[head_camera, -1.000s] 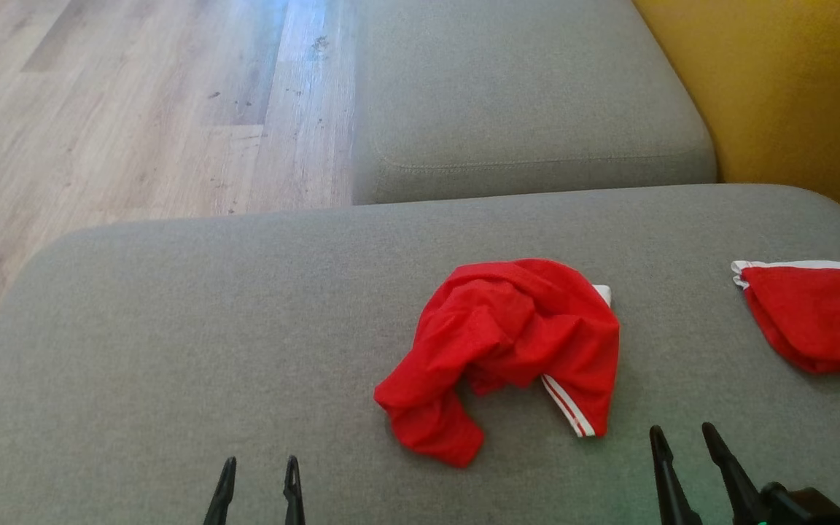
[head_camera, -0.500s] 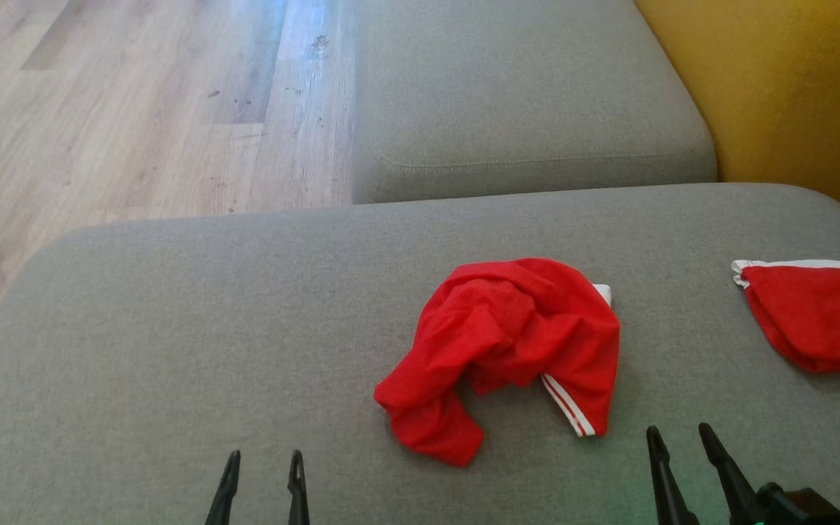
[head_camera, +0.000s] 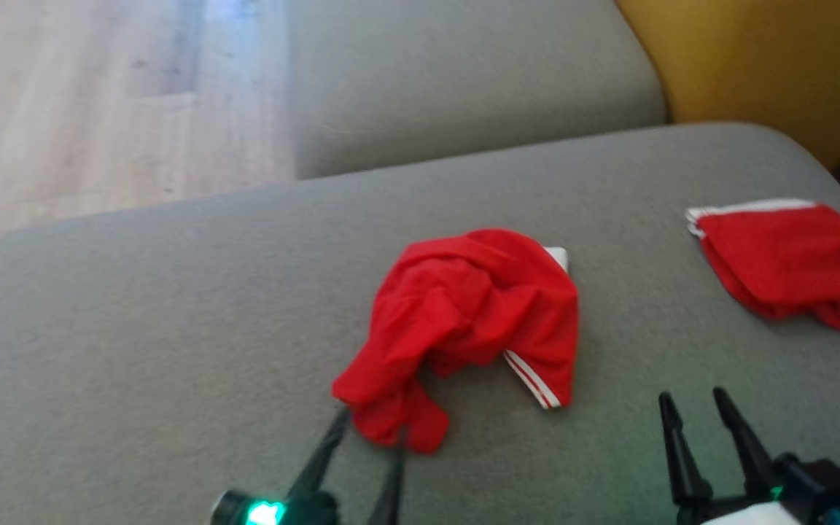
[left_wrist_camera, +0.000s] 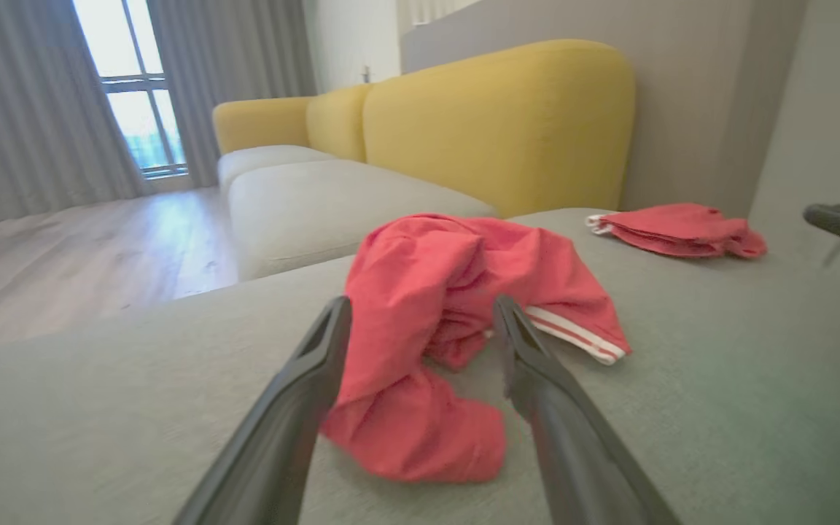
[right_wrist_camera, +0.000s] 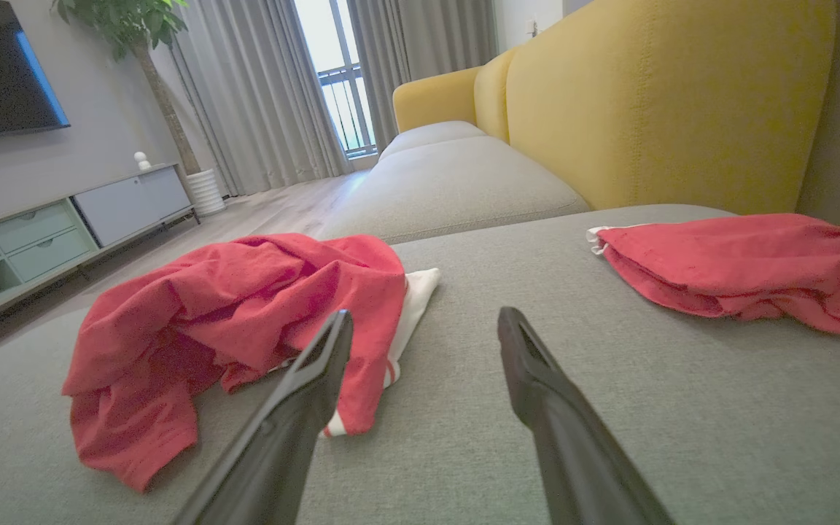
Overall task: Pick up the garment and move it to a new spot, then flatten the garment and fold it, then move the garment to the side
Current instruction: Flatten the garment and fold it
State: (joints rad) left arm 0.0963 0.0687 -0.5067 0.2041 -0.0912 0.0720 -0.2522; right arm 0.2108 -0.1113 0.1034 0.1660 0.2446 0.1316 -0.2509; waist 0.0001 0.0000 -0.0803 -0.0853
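While the left gripper [head_camera: 372,429] stands open with its dark fingers flanking the near lobe of the crumpled red cloth garment with white-striped trim [head_camera: 475,313], the right gripper [head_camera: 691,395] hangs open and empty just right of it. That garment lies in the middle of the broad grey fabric cushion [head_camera: 135,328], with a folded red garment [head_camera: 784,259] well apart at the far right. Beyond are a second grey cushion [head_camera: 464,65], a yellow sofa back [head_camera: 741,51] and a pale wooden floor [head_camera: 63,109].

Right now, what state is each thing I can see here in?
crumpled garment: bunched up, unfolded, on the grey cushion
second garment: roughly folded, lying apart at the right
left gripper: open, fingers astride the crumpled garment's near end
right gripper: open, empty, short of the crumpled garment
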